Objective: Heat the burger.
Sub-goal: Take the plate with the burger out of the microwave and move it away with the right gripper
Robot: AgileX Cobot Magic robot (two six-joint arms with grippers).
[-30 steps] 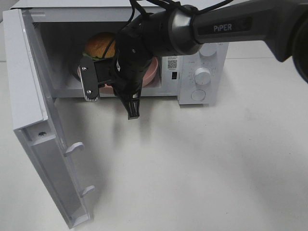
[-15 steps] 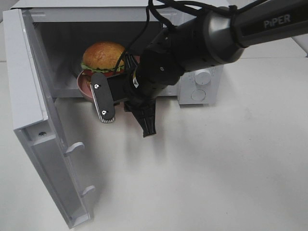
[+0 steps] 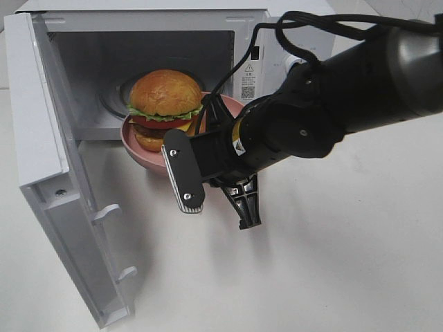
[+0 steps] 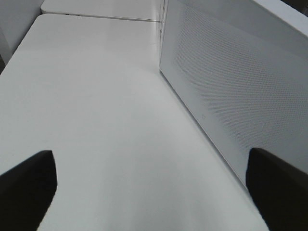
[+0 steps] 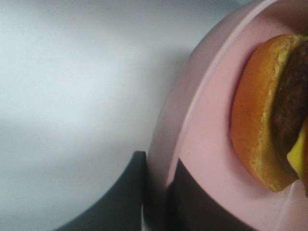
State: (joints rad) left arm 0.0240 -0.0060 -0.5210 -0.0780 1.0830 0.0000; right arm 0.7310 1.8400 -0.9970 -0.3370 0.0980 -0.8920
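The burger (image 3: pixel 165 100), with a golden-brown bun, lettuce, tomato and cheese, sits on a pink plate (image 3: pixel 142 146). The plate is half out of the open white microwave (image 3: pixel 277 41), at the front of its cavity. My right gripper (image 3: pixel 213 181) is shut on the plate's near rim. The right wrist view shows the rim (image 5: pixel 166 144) pinched between the dark fingers (image 5: pixel 127 192), with the burger's bottom bun (image 5: pixel 255 139) beside them. My left gripper (image 4: pixel 154 192) is open and empty over bare table; it is out of the exterior view.
The microwave door (image 3: pixel 48 159) stands wide open on the left, reaching toward the table's front. The control dials are hidden behind my right arm (image 3: pixel 346 90). The left wrist view shows a white perforated panel (image 4: pixel 231 86) of the microwave close by.
My right gripper has drawn back toward the front right with the pink plate. The burger has come from deep in the cavity to the microwave's opening.
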